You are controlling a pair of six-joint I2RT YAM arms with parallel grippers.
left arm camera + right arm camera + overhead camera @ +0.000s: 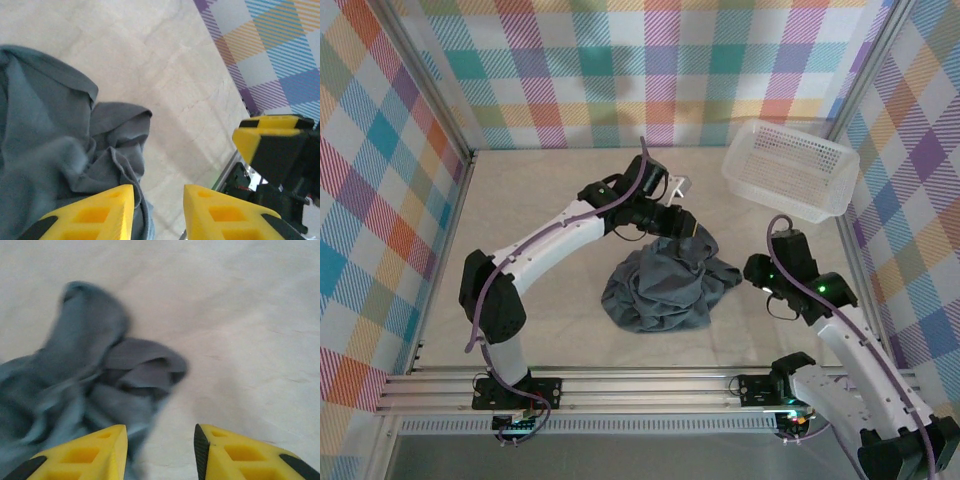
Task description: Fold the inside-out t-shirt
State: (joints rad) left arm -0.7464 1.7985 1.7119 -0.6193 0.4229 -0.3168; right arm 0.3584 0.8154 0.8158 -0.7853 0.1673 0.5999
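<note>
Slate-grey cloth, the t-shirt [660,290] lies crumpled in a heap mid-desk [520,200]. From the left wrist, the left hand [159,192] stands open and empty at the heap's far edge. From the right wrist, the right hand [160,432] gapes empty beside a fold. It looks soft, light and floppy; I'd pinch a hem or shoulder seam.

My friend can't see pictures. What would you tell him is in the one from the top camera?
A grey t-shirt lies crumpled in a heap in the middle of the table. The left gripper hangs over its far edge, and the right gripper is just to its right. A white basket sits in the far right corner.
</note>
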